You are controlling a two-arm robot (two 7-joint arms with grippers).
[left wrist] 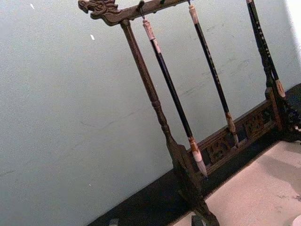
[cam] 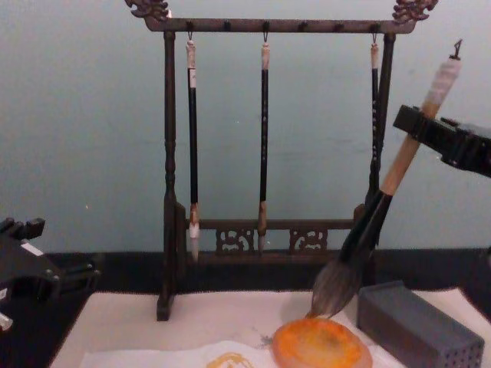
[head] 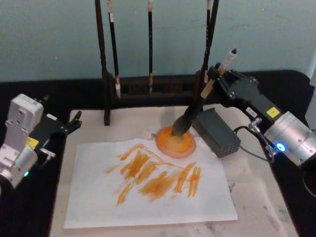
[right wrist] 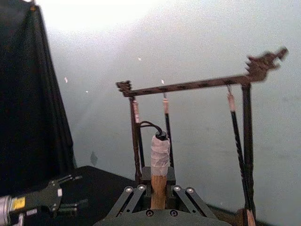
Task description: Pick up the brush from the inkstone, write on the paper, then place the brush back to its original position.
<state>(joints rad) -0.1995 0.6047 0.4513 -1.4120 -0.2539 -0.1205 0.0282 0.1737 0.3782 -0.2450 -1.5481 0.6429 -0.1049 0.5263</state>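
Nearest the robot lies the paper point(head: 148, 210), flat on the beige mat point(head: 259, 197) and crossed by a band of slanting orange strokes point(head: 153, 177). At the paper's far edge, a little to the right, sits the inkstone point(head: 174, 144), a round orange dish; in the chest view the inkstone point(cam: 318, 345) shows low at the middle.

The brush point(head: 200, 100) stands tilted over it, with the grey-brown tuft pointing down at the dish's far rim and the white cap leaning up and to the right. From the chest view the brush point(cam: 392, 176) has its tuft tip right at that rim, though whether it presses on it cannot be told. Just right of the inkstone and touching the mat lies a grey block point(head: 217, 132) with small holes in its end.

The right gripper point(head: 216, 79) reaches in from the right and is clamped on the pale handle, above the black ferrule and below the cap. The right wrist view shows the handle upright between the right gripper's point(right wrist: 158, 190) fingers.

The left gripper point(head: 73, 122) hangs off the mat's left edge over black cloth point(head: 29, 212), well apart from the paper. Its fingers are spread and hold nothing.

Behind the mat stands a dark wooden rack point(cam: 265, 25) with three thin brushes point(cam: 263, 138) hanging from its bar, and behind that a pale blue-green wall point(cam: 92, 115)
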